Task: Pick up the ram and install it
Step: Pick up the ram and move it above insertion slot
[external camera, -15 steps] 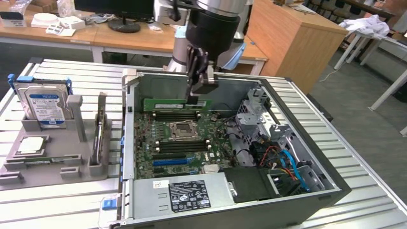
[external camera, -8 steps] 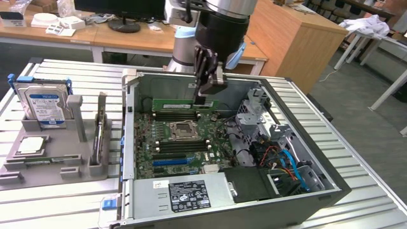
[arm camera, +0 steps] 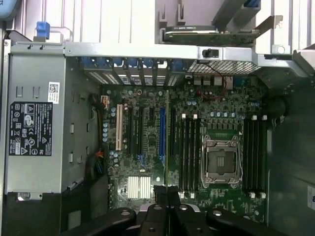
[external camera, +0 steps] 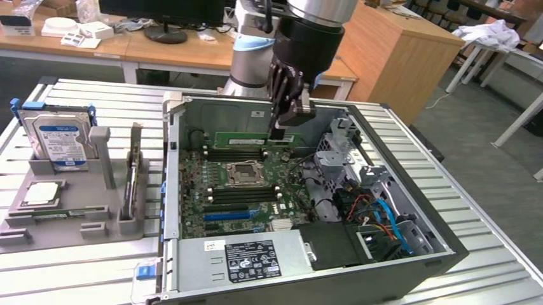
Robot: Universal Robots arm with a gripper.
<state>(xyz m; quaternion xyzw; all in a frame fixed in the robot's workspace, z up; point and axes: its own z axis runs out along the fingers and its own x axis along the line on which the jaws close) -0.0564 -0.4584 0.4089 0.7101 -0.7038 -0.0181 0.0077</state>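
Observation:
The ram point(external camera: 246, 138) is a long green stick held level partway along its length in my gripper point(external camera: 278, 135), which is shut on it. It hangs well above the motherboard, between the blue slot and the black memory slots point(external camera: 238, 153) on the near side of the processor socket point(external camera: 241, 171), inside the open computer case point(external camera: 174, 165). In the wrist view the ram point(arm camera: 167, 137) shows edge-on as a thin line running out from my gripper point(arm camera: 167, 192), over the motherboard beside a bank of memory slots point(arm camera: 189, 152). The stick does not touch a slot.
A grey holder point(external camera: 102, 210) at the exterior view's left carries a blue-labelled hard drive point(external camera: 61, 136), a small square silver chip point(external camera: 42, 194) and an upright card point(external camera: 134, 171). Inside the case are the power supply point(external camera: 250, 257), a drive cage point(external camera: 344, 146) and loose cables point(external camera: 382, 216).

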